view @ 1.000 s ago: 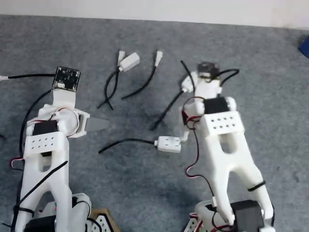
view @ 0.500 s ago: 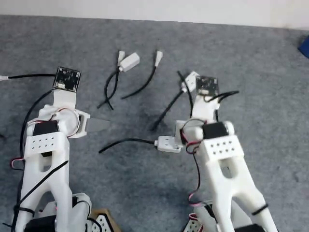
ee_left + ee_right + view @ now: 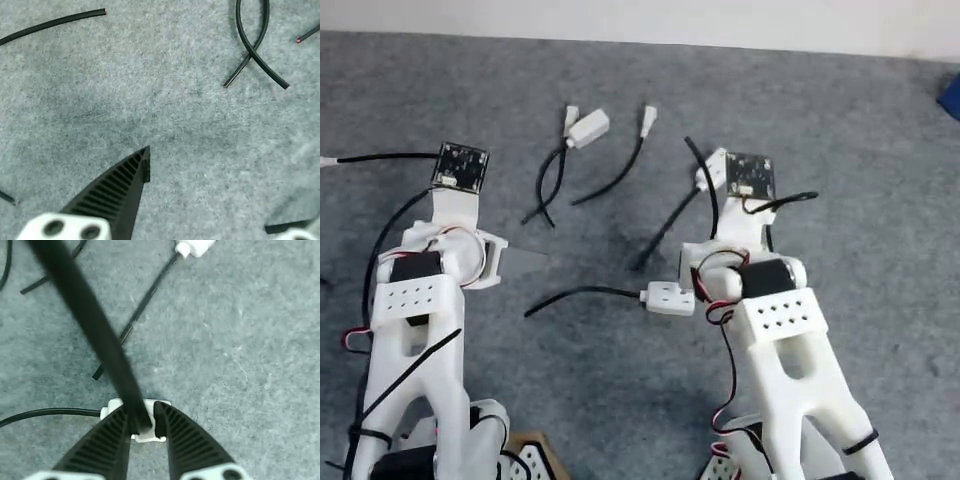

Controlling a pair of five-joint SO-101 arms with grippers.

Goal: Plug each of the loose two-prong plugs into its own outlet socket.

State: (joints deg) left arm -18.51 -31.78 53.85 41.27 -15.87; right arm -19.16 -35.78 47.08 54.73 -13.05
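Grey felt worktop point(image 3: 880, 150), cluttered toward the far edge. Near the left edge, left gripper point(image 3: 212, 190) spread wide over bare felt, grasping nothing, probably parked clear of the work. Toward the far edge, a white socket block point(image 3: 590, 127) beside crossed cords point(image 3: 546, 190), then a loose plug point(image 3: 648, 118) trailing its lead nearward. Mid-worktop, outlet socket point(image 3: 667, 298) lying flat, directly under the right gripper point(image 3: 141, 409). Clenched on a black cord point(image 3: 85, 310) slanting up and away, likely to steer its hidden plug end down into that socket; contact impossible to judge. Beyond, another outlet socket resting on the felt.
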